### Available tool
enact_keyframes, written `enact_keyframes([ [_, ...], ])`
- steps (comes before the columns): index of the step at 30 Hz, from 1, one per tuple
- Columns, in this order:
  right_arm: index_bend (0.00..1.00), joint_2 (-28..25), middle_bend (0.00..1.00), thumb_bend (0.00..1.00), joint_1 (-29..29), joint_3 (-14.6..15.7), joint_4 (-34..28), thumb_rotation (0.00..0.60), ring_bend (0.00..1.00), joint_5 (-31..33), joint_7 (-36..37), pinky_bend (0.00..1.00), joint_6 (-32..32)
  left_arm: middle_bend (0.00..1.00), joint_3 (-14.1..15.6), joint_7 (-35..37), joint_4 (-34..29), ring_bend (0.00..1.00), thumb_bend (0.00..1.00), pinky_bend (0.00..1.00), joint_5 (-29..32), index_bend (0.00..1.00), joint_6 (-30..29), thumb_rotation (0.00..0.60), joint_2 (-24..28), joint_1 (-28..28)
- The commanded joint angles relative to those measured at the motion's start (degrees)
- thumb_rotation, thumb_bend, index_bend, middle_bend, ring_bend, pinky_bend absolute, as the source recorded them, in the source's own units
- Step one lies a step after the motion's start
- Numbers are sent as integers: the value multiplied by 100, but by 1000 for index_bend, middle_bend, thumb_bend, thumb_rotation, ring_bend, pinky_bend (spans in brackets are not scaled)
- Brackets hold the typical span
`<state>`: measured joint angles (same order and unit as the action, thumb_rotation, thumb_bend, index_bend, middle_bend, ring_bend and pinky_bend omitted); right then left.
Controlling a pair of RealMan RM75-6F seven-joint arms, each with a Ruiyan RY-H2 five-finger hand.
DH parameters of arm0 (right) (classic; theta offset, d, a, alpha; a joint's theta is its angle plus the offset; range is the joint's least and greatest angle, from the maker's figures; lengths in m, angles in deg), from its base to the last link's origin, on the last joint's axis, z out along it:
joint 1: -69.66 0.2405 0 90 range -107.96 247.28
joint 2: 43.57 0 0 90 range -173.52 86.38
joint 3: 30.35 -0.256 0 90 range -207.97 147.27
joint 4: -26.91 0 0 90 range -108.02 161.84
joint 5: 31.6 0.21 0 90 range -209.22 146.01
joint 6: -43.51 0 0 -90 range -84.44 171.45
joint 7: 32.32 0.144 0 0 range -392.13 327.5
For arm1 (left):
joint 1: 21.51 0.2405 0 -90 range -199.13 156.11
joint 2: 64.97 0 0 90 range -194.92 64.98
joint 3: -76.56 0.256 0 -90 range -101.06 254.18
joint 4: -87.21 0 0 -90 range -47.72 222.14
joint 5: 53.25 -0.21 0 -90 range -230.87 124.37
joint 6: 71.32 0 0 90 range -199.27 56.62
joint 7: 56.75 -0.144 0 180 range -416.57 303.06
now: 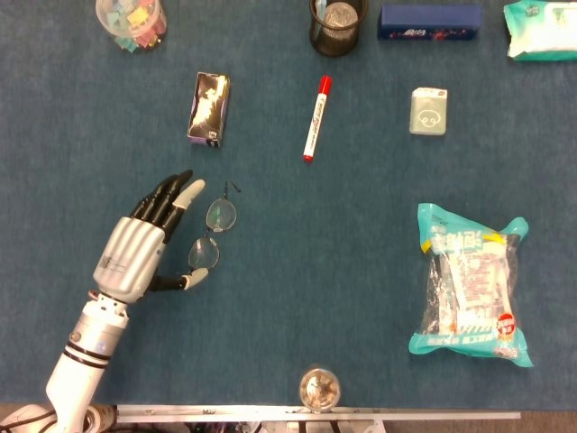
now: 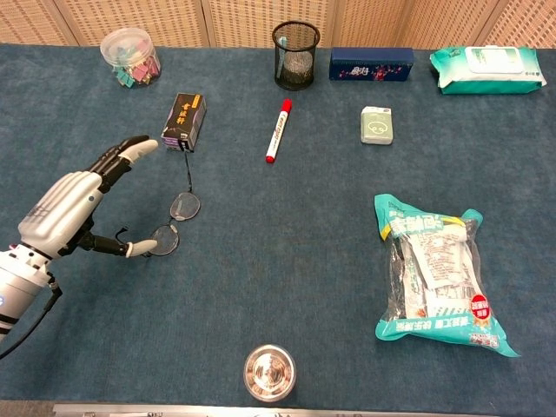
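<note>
My left hand (image 1: 144,244) (image 2: 74,208) hovers over the blue cloth at the left with its fingers spread and nothing in it. A pair of thin-framed glasses (image 1: 211,234) (image 2: 175,221) lies just right of the hand. The thumb tip sits by the near lens and the fingertips (image 1: 187,192) reach toward the far lens. A small dark box (image 1: 208,109) (image 2: 183,122) lies beyond the fingertips. My right hand shows in neither view.
A red-capped marker (image 1: 315,118), a mesh pen cup (image 1: 337,24), a dark blue case (image 1: 429,22), a wipes pack (image 1: 541,29), a pale green box (image 1: 428,111), a snack bag (image 1: 469,284), a clip jar (image 1: 132,21) and a metal cup (image 1: 319,388) lie about.
</note>
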<state>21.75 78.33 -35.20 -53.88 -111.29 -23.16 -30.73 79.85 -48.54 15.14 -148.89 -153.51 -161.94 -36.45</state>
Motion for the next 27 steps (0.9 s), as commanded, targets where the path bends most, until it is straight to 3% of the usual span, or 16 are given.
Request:
enact_keyframes([
  [1, 309, 6, 325, 369, 2, -1, 6, 600, 259, -3, 1, 356, -2, 0, -43, -10, 81, 0, 23, 169, 1, 0, -44, 600, 4, -7],
  [27, 309, 20, 325, 369, -3, -11, -35, 600, 259, 16, -61, 356, -17, 0, -256, 165, 1426, 0, 23, 169, -277, 0, -472, 600, -56, -293],
])
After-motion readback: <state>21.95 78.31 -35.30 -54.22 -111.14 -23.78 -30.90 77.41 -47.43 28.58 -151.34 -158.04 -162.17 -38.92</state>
